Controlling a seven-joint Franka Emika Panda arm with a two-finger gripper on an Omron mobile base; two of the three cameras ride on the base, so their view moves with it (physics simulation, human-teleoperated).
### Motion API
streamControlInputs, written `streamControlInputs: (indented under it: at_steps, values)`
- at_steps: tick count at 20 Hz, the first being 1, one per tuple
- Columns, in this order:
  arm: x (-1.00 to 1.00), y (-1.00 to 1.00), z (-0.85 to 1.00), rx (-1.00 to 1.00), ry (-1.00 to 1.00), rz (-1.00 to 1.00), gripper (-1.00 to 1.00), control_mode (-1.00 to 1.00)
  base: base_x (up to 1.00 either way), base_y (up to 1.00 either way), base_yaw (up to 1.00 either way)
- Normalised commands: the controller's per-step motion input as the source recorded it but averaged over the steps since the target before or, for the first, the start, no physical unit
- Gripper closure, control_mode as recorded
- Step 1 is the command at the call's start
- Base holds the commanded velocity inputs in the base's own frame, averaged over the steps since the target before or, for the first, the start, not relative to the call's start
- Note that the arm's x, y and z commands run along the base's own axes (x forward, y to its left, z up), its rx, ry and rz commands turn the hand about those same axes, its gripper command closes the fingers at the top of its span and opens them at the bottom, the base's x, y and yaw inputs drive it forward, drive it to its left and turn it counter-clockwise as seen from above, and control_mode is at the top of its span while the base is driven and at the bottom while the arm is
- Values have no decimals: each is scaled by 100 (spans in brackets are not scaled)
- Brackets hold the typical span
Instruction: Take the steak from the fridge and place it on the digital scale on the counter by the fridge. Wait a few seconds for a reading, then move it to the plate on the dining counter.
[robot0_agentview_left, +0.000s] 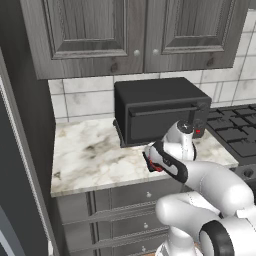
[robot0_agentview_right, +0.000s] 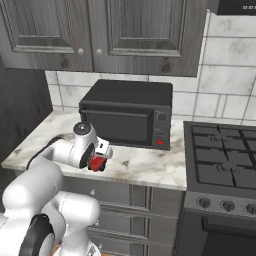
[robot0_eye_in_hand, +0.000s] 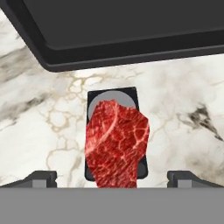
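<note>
marbled red steak (robot0_eye_in_hand: 116, 146), covering black digital scale (robot0_eye_in_hand: 131, 94)

The toaster oven (robot0_agentview_left: 161, 110) stands on the marble surface (robot0_agentview_left: 90, 155); at its 6 o'clock, the arm covers the steak (robot0_agentview_left: 155, 165).

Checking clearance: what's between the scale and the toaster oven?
Bare marble counter only, per the hand view; the steak lies on the scale, short of the toaster oven.
</note>
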Motion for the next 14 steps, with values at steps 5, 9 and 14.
streamControlInputs:
  at_steps: [5,9,14]
  values:
    - [-9,0,0,-9,3,0,-100,-100,0,0,0]
    - [0,0,0,-10,10,0,-100,-100,0,0,0]
    - [0,0,-4,-7,14,0,-100,-100,0,0,0]
